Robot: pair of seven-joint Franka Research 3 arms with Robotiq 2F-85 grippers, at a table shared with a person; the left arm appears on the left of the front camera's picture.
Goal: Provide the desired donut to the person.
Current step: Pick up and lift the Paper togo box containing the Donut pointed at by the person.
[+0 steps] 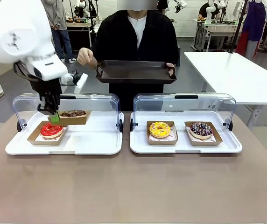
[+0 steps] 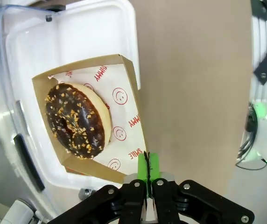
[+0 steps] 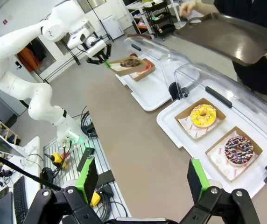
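Note:
My left gripper (image 1: 54, 117) is shut on the edge of a brown cardboard tray holding a chocolate donut with nut bits (image 1: 73, 113), lifted above the left white tray (image 1: 96, 140). In the left wrist view the green pads (image 2: 143, 168) pinch the cardboard rim beside the chocolate donut (image 2: 75, 121). The person (image 1: 138, 37) stands across the table holding a dark serving tray (image 1: 136, 72). A red donut (image 1: 51, 129) sits under my left gripper. A yellow donut (image 1: 160, 129) and a sprinkled chocolate donut (image 1: 201, 129) lie in the right white tray. My right gripper (image 3: 143, 179) is open, high above the table.
Both white trays have clear lids (image 1: 185, 100) tilted open at the back. A second white table (image 1: 236, 74) stands at the far right. A bystander (image 1: 59, 23) stands behind at the left. The near table surface (image 1: 133, 186) is bare brown.

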